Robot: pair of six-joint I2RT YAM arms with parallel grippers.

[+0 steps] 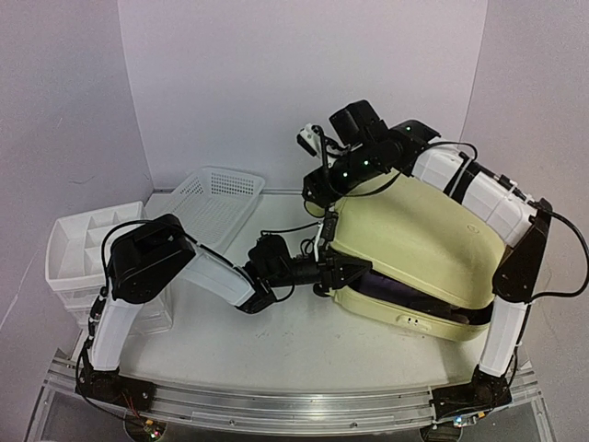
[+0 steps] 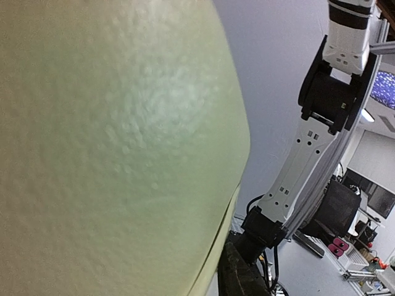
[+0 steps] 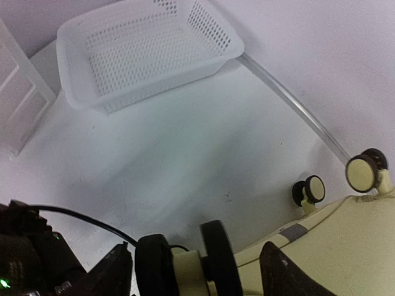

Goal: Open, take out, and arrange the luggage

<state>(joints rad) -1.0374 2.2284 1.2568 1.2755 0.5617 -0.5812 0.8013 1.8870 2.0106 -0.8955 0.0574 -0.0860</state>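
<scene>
While the pale yellow hard-shell suitcase (image 1: 414,235) lies right of centre on the white table (image 1: 276,345), lid part-raised, left gripper (image 1: 333,272) sits at its left seam, jaws unreadable; right gripper (image 3: 196,251) jaws apart, straddling black-and-cream corner wheel (image 3: 217,262).

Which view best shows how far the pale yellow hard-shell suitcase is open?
Top external: the whole suitcase shows, standing partly open, with dark lining in the gap. Left wrist gives only a close patch of its textured surface; right wrist only the end with its wheels.
</scene>
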